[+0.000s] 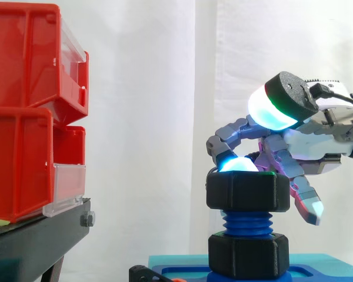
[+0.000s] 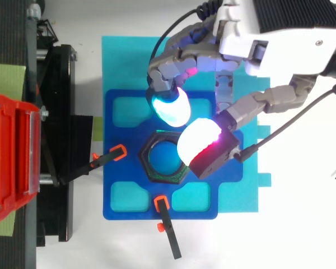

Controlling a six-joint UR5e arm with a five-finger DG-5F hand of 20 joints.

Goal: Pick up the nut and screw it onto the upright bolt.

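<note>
A black hex nut sits threaded on top of the upright blue bolt. From above, the nut rings the bolt's blue end. A second black nut sits at the bolt's foot. My hand reaches in from the right, its fingers spread around the upper nut. A cyan fingertip rests at the nut's far top rim. The large white pad is raised clear above the nut, and another finger points down beside the nut's right side. Nothing pinches the nut.
The bolt stands in a blue fixture plate on a teal mat, held by orange-tipped clamps at its left and front edges. Red bins on a black stand stand to the left.
</note>
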